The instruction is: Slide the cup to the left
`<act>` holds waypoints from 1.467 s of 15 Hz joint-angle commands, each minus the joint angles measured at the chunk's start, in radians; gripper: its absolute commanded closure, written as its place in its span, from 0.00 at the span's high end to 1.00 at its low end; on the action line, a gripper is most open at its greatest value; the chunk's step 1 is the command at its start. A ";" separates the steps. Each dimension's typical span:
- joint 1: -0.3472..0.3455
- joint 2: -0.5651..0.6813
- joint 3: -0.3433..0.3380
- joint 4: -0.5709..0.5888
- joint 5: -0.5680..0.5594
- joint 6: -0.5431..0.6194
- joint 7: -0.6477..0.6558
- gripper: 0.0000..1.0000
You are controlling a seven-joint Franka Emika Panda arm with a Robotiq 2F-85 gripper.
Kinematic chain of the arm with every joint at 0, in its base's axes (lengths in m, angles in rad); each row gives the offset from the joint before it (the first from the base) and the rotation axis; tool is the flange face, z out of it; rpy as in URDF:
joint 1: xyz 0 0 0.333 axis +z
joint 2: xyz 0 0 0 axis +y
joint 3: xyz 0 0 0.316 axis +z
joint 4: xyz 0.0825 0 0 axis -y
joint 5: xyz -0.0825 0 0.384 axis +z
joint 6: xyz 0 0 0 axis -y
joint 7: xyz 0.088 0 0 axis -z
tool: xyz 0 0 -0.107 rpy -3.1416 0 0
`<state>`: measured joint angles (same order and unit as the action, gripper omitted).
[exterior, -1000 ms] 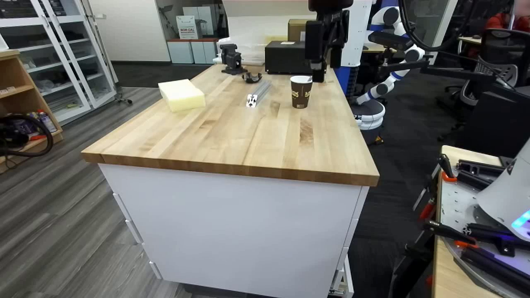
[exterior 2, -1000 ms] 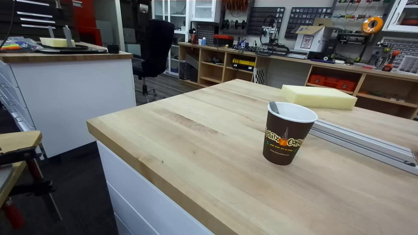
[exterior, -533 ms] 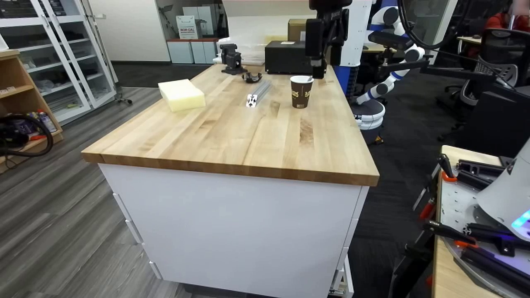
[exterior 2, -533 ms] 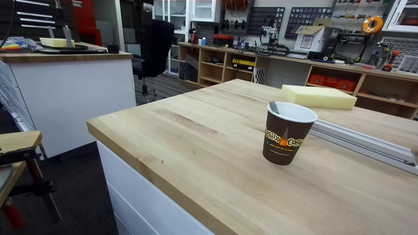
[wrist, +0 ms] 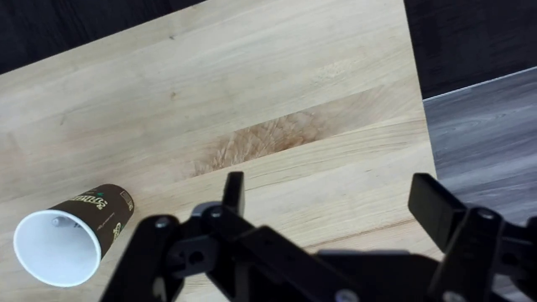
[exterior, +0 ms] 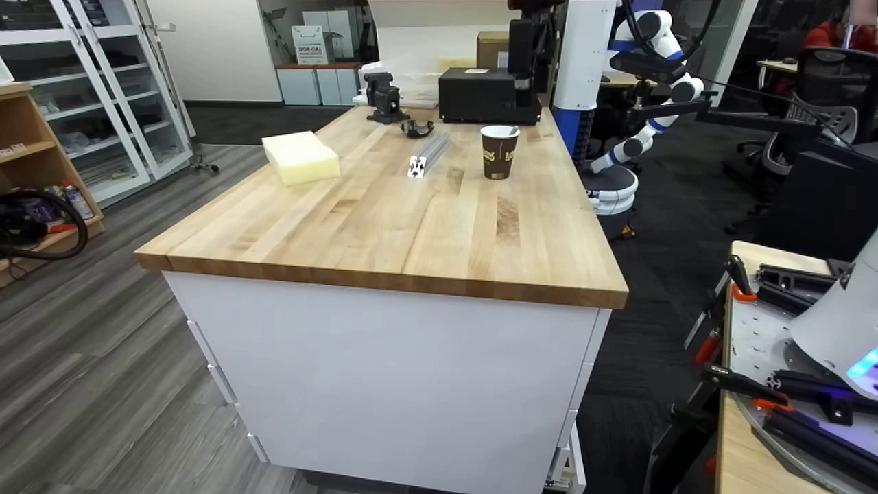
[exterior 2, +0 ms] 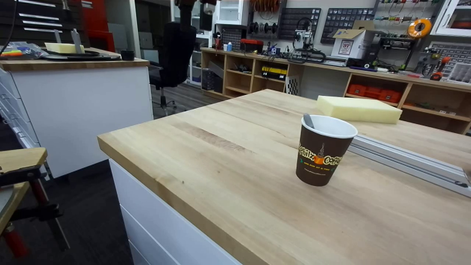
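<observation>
The cup is a dark brown tapered paper cup with a white rim and pale lettering. It stands upright on the wooden table (exterior: 384, 230) in both exterior views (exterior: 499, 156) (exterior 2: 322, 156). A grey stick-like thing leans inside it. In the wrist view the cup (wrist: 105, 205) is at the lower left, outside the jaws. My gripper (wrist: 333, 197) is open, with wide-spread fingers and only bare tabletop seen between them. In an exterior view the gripper (exterior: 534, 86) hangs above the table, higher than the cup and apart from it. Its lower part shows at the top of an exterior view (exterior 2: 197, 18).
A pale yellow foam block (exterior: 302, 159) and a silver aluminium bar (exterior: 429, 156) lie on the table, the bar close to the cup (exterior 2: 408, 162). A small black part (exterior: 417, 128), a black clamp-like device (exterior: 385, 96) and a black box (exterior: 473, 96) stand farther back.
My gripper has risen and shifted slightly left in an exterior view. It has moved right at the top of an exterior view. The cup has not moved.
</observation>
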<state>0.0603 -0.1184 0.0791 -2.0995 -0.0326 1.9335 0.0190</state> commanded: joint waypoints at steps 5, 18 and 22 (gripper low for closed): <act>-0.048 0.228 -0.071 0.210 0.011 0.048 -0.130 1.00; -0.133 0.522 -0.136 0.468 -0.001 0.158 -0.096 1.00; -0.140 0.573 -0.147 0.488 -0.010 0.175 -0.087 1.00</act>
<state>-0.0718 0.4138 -0.0621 -1.6444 -0.0322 2.0896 -0.0864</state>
